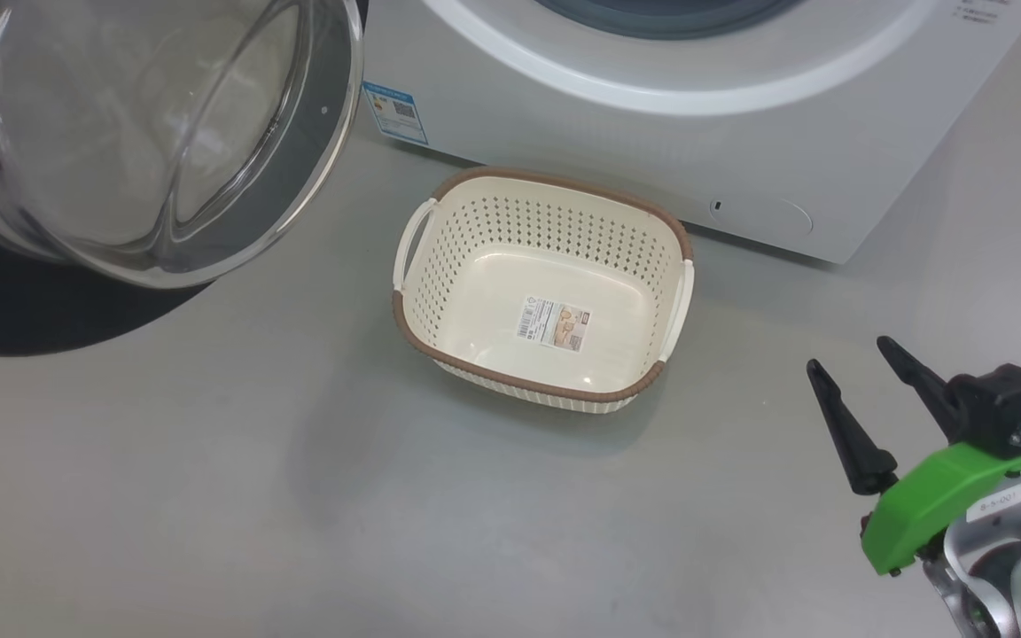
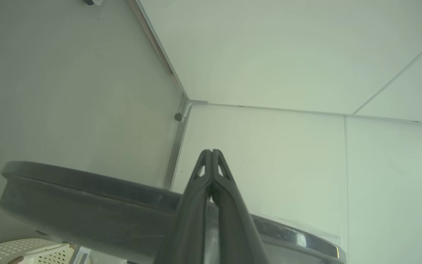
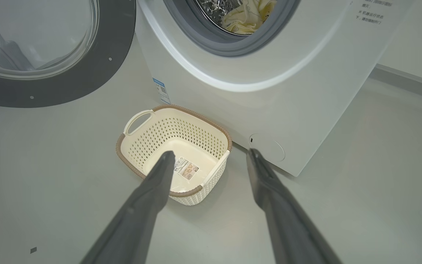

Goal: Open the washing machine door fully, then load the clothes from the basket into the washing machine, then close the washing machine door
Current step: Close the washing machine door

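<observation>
Glossy black-rimmed round washing machine door (image 1: 147,142), with a bulging clear glass bowl, stands swung wide at far left with its bowl side facing out. Its rim runs crosswise just behind the lower part of the left gripper (image 2: 211,152), whose fingers are pressed together on nothing; contact with the rim not resolvable. Rightward, the small cream-white perforated plastic basket (image 1: 555,230) sits empty on the grey floor (image 1: 298,496), ahead and left of the right gripper (image 1: 849,354), whose fingers are spread wide and holding nothing, and the pale cream-yellow clothes (image 3: 244,16) lie inside the big white front-loading washing machine (image 3: 269,95). Judgement: only closing is left; the left arm is nearer, and the door, being round with no long axis, must swing rightward.
</observation>
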